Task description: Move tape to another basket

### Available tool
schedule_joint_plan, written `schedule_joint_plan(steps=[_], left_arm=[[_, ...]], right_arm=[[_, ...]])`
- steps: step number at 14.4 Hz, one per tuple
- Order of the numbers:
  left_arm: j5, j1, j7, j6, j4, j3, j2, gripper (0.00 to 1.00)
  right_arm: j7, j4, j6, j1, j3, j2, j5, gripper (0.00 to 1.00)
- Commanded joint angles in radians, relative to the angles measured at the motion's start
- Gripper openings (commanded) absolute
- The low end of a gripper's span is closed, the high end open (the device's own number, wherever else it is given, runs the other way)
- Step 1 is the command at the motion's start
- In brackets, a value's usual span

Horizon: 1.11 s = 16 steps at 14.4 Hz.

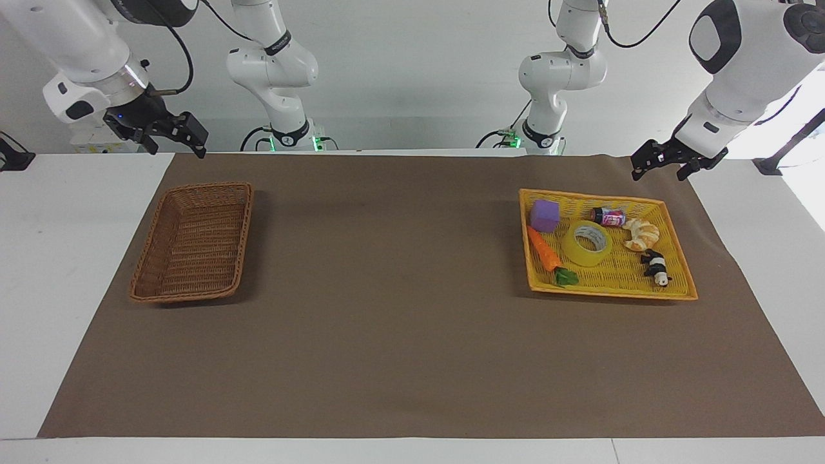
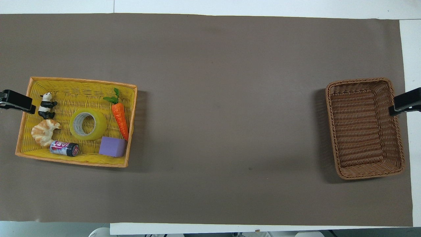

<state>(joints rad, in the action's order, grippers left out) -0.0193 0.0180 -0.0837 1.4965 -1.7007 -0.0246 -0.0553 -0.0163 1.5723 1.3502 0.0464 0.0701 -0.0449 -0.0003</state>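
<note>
One roll of tape (image 1: 586, 243) is seen, wide and ring-shaped, of translucent yellow film wound on a white core. It lies flat in the yellow tray (image 1: 670, 227), near the tray's middle. Two woven containers are counted on the brown mat (image 1: 399, 309): this flat, bright yellow tray with an orange rim, at the left arm's end of the table, and one brown wicker basket (image 1: 155, 258), rectangular with raised sloping sides, well apart from the tray at the right arm's end. Nothing is held in the basket.

Six things are counted in the tray. Beside the tape, toward the basket, one orange carrot (image 1: 543, 251) with green leaves is laid lengthwise. One purple block (image 1: 545, 215) with smooth matte faces is set nearer to the robots than the tape. One small can (image 1: 608, 216) with a dark end lies on its side, also nearer to the robots than the tape. One ridged, golden croissant (image 1: 640, 234) is placed beside the tape, away from the basket. One black-and-white panda figure (image 1: 656, 265) is found farther from the robots than the croissant.

Two grippers are counted. The left gripper (image 1: 664, 162) is held in the air just outside the tray's corner, its fingers spread and grasping nothing. The right gripper (image 1: 174, 138) is held up near the basket, likewise spread and unloaded.
</note>
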Motion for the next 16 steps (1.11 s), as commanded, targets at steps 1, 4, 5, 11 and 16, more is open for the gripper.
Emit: schedule_joint_plan(steps=[1,4,5,11,16], left_arm=[[0.004,-0.001,-0.008,-0.002,-0.004,0.005,-0.003,1.0],[0.001,-0.004,-0.001,-0.009,-0.004,0.006,-0.003,1.0],[0.001,-0.013,0.001,-0.012,-0.004,0.006,-0.003,1.0],[0.001,-0.023,0.039,0.374,-0.366,0.003,-0.145,1.0],[0.001,-0.021,0.038,0.444,-0.496,0.002,-0.155,1.0]], right_arm=[[0.022,0.026,0.013,0.009,-0.007,-0.019,-0.001,1.0],[0.022,0.025,0.013,0.009,-0.007,-0.019,-0.001,1.0],[0.022,0.025,0.013,0.009,-0.007,-0.019,-0.001,1.0],[0.022,0.025,0.013,0.01,-0.007,-0.019,-0.001,1.0],[0.022,0.025,0.013,0.01,-0.007,-0.019,-0.001,1.0]])
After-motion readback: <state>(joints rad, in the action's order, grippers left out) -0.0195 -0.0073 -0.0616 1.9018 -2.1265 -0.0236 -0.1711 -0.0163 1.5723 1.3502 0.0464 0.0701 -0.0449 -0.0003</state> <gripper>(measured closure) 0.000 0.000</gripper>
